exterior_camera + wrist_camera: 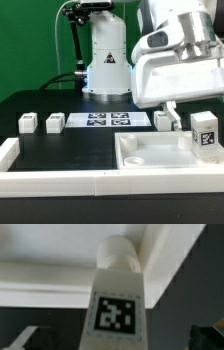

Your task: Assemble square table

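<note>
Border bar foremost; leg upright at tabletop corner; claw wide open, empty, straddling leg.

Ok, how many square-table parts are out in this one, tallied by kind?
Table legs: 4
Square tabletop: 1
Total: 5

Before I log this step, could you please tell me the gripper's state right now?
Gripper: open, holding nothing, jaws apart on either side of the leg.
</note>
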`<state>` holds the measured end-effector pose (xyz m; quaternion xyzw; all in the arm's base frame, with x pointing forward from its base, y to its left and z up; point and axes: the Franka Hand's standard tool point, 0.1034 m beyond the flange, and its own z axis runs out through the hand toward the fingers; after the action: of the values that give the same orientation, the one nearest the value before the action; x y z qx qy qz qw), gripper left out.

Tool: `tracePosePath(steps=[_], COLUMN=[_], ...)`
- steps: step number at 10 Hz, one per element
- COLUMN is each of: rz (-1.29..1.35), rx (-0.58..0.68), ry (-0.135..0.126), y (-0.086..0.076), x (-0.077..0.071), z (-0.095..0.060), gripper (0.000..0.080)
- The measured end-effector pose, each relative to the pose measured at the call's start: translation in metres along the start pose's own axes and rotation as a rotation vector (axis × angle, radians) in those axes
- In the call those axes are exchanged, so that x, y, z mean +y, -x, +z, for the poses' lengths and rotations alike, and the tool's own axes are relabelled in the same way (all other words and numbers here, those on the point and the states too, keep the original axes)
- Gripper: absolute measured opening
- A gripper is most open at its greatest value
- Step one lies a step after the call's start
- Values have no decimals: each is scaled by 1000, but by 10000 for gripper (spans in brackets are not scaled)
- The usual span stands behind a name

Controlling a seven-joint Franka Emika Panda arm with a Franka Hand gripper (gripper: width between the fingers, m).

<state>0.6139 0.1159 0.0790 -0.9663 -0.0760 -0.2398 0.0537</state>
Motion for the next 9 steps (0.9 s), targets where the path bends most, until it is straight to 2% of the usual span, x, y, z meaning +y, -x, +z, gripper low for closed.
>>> tracePosePath(steps=[2, 4, 5, 6, 7, 9], rz=[0, 9, 21, 25, 37, 51], rx=[-20, -146, -273, -294, -395, -521], ry=[-5, -19, -41, -47, -69, -105], y=[1, 11, 8, -4, 3, -5], x=[-1, 7, 14, 16, 11, 4], z=[1, 9, 10, 8, 5, 2], gripper=[649, 649, 649, 649, 649, 649])
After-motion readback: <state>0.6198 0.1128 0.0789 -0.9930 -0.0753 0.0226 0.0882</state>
